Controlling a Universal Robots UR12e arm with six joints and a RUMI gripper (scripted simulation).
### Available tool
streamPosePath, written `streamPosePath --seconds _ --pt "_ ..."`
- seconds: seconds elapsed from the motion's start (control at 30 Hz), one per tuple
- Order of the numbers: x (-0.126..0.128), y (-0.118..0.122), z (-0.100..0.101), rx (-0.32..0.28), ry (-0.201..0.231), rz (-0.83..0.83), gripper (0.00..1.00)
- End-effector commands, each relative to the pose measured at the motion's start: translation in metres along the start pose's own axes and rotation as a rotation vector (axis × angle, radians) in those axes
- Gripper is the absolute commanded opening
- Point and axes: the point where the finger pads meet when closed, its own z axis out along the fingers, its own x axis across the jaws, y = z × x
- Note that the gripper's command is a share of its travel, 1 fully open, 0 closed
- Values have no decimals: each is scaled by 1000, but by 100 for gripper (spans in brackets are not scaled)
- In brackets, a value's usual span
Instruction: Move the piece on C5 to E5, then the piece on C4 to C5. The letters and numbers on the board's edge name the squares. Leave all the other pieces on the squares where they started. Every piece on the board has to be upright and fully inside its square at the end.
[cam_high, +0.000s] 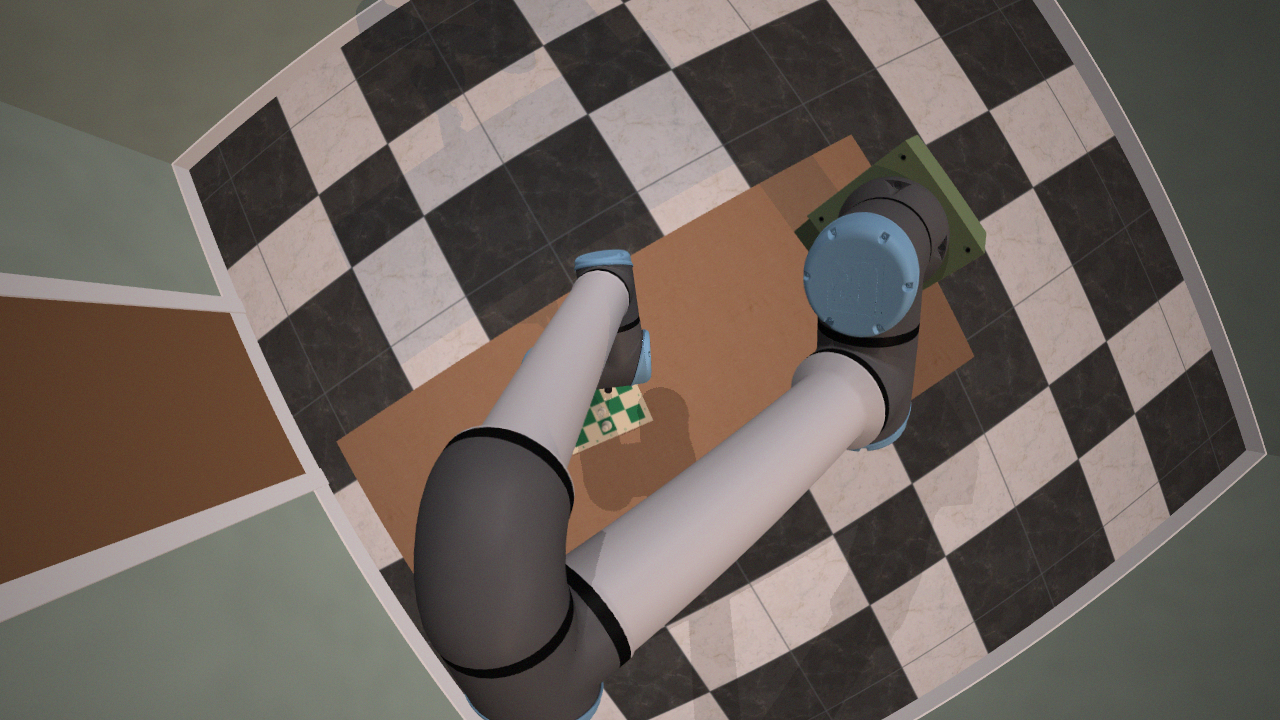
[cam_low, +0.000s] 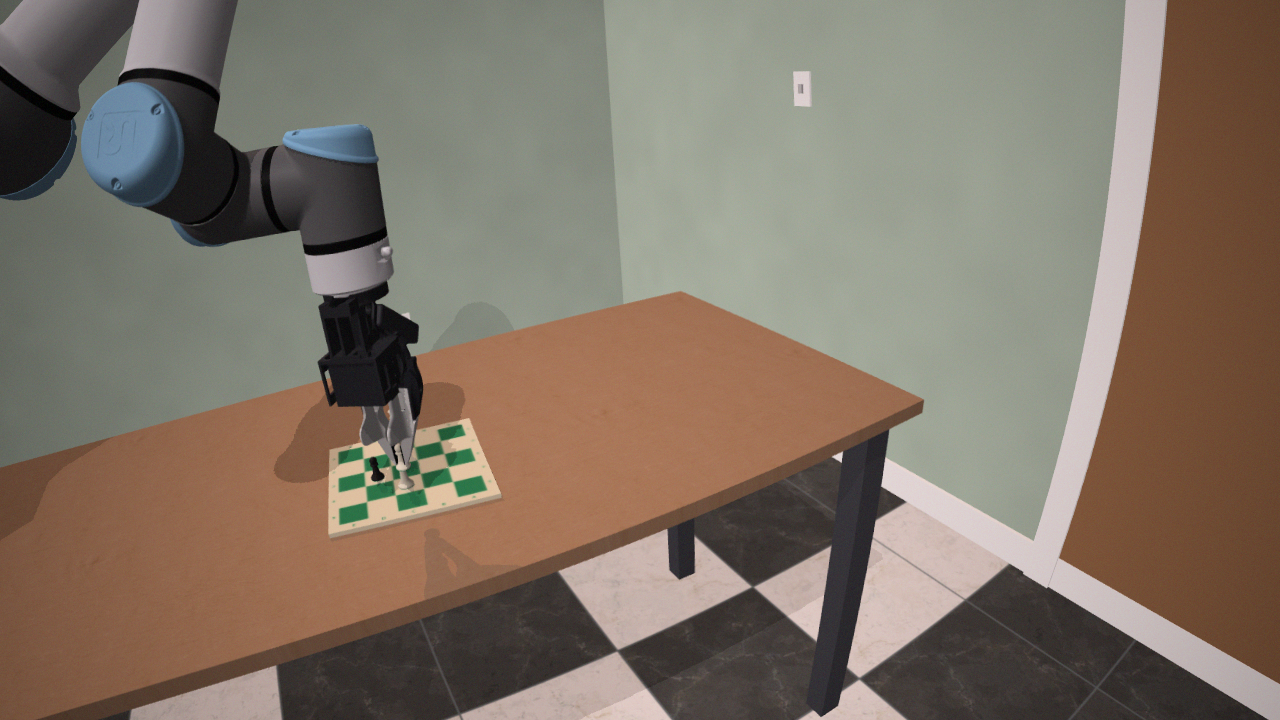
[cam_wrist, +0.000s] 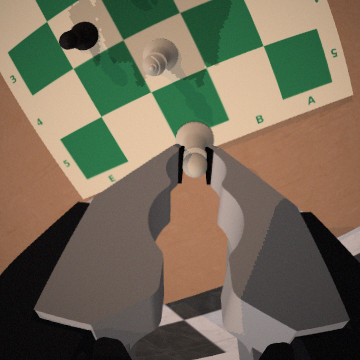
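The board (cam_high: 638, 413) (cam_low: 333, 528) (cam_wrist: 300, 112) lies on the table. My gripper (cam_low: 399, 454) (cam_wrist: 194, 149) is shut on the white pawn (cam_low: 401, 464) (cam_wrist: 194, 134) by its head. The pawn is upright and lifted a little, above C5 and the C edge in the wrist view. A white bishop-like piece (cam_low: 405, 483) (cam_wrist: 160, 54) stands upright on C4; in the exterior view it overlaps the held pawn. A black piece (cam_low: 376, 470) (cam_wrist: 82, 36) stands upright on D3. E5 (cam_wrist: 94, 148) is an empty green square. The arm hides my fingers in the top view.
The board lies on a brown table (cam_high: 716, 295) (cam_low: 626, 402) near its long front edge. The arm (cam_high: 716, 510) covers part of the board in the top view. The black piece stands a few squares back from E5, and B5 and D5 are unoccupied.
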Motion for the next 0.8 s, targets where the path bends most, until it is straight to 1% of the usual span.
streamPosePath --seconds 0.0,0.03,0.1,0.2,0.3,0.77 --pt "-4 2 -33 0 -9 2 0" --pt "-4 2 -37 0 -9 2 0" --pt "-4 2 -37 0 -9 2 0" --pt "-4 2 -46 0 -9 2 0" --pt "-3 2 -51 0 -9 2 0" --pt "-6 4 -51 -1 -10 16 0"
